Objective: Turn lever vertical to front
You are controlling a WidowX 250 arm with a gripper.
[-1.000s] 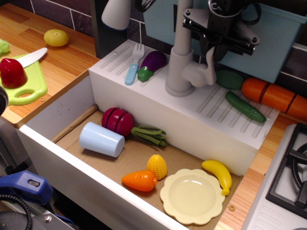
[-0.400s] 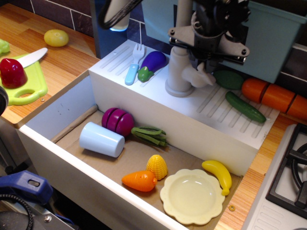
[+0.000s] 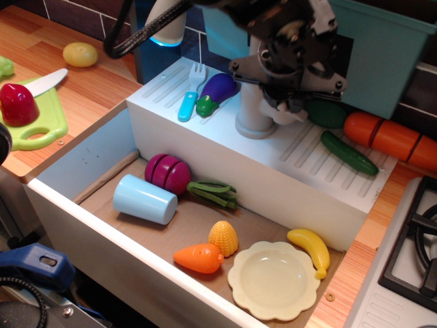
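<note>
Fingers: gripper (image 3: 290,102) sits low over the lever; fingertips hidden in the dark clutter of the head, so apart or clamped cannot be told.
Sink: white sink (image 3: 300,184) is the landmark; everything below is placed against it.
Arm: black arm (image 3: 225,10) comes in from above the sink's back deck, cable looping off toward the left, wrist bent down and head tilted over the faucet column (image 3: 251,102).
Gripper pose: wide flat head with screws showing, just in front of and right of the column, pressed close to the hub on the back deck.
Lever: lever (image 3: 290,115) on the sink's back deck, just right of the column base; only a pale grey bit shows under the head, and its angle is mostly hidden.
Progress: judged mid-turn; contact looks made, but whether the handle already points to the front is not readable.
Left to do: likely finish the swing forward, then let go and lift clear.
Nearby: green cucumber (image 3: 349,152) on the deck right of the lever, apart from the gripper; purple eggplant (image 3: 217,90) left of the column.
</note>
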